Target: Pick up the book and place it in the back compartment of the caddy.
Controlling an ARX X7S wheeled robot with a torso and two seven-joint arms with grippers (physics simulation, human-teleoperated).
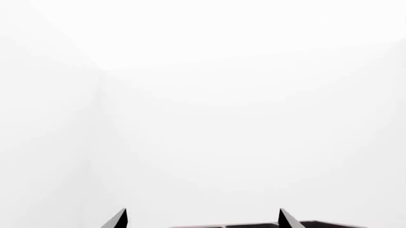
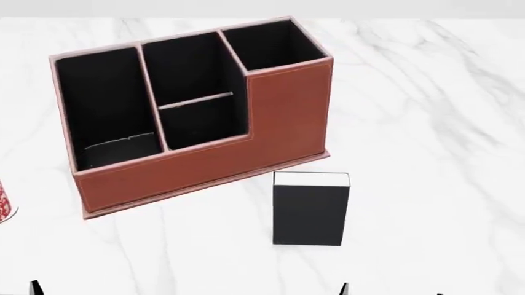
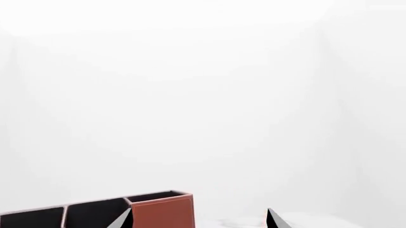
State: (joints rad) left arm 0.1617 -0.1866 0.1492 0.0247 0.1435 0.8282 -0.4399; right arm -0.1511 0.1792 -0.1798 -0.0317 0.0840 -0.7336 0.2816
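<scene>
The black book [image 2: 310, 212] stands upright on the marble table, white page edges on top, just in front of the caddy's right front corner. The reddish-brown caddy [image 2: 287, 110] sits behind it at centre left. Its back compartment [image 2: 184, 70] is the small black cell behind the low divider in the middle column. My left gripper [image 1: 203, 219] is open and holds nothing; one fingertip [image 2: 34, 287] shows at the bottom left of the head view. My right gripper [image 3: 199, 221] is open too, near the table's front and short of the book, with the caddy [image 3: 161, 211] ahead of it.
A red patterned mug [image 2: 4, 206] peeks in at the left edge, beside the caddy's front left corner. The caddy's tall square cell [image 2: 267, 43] is at its right, its long narrow cell [image 2: 107, 104] at its left. White marble table [image 2: 426, 123] stretches to the right.
</scene>
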